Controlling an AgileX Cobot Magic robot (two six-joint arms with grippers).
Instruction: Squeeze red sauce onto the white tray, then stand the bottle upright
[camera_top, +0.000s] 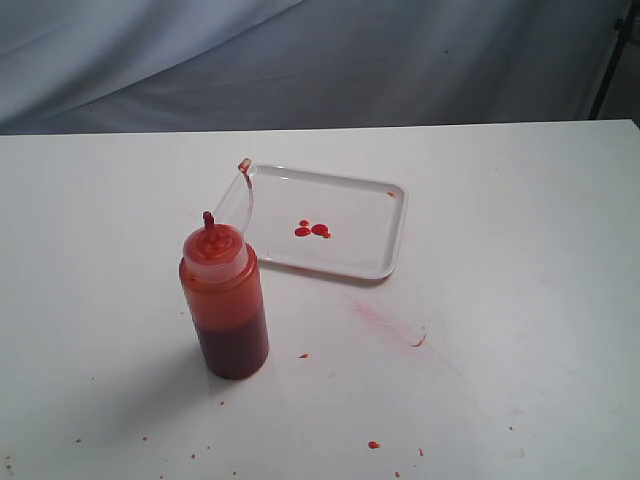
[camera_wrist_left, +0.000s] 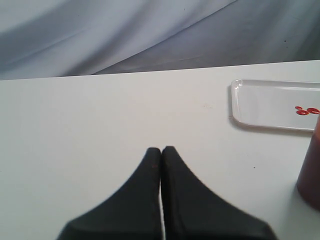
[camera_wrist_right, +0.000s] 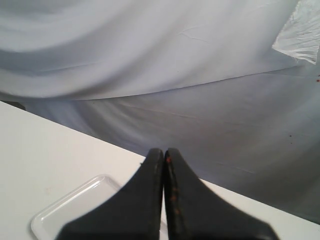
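Note:
The bottle (camera_top: 224, 300) stands upright on the table, its red nozzle up and its tethered cap (camera_top: 244, 165) hanging out on a clear strap. Just behind it lies the white tray (camera_top: 375, 250), with small glossy blobs of red sauce (camera_top: 313, 230) near its middle. Neither arm shows in the exterior view. In the left wrist view my left gripper (camera_wrist_left: 161, 149) is shut on nothing over bare table, with the bottle's edge (camera_wrist_left: 310, 170) and the tray (camera_wrist_left: 260, 102) off to one side. My right gripper (camera_wrist_right: 163, 151) is also shut and empty, held high and well short of the tray (camera_wrist_right: 65, 212).
Dried red specks (camera_top: 373, 444) and a pinkish smear (camera_top: 375, 313) mark the white table in front of the tray. A grey cloth backdrop (camera_top: 320, 60) hangs behind the table's far edge.

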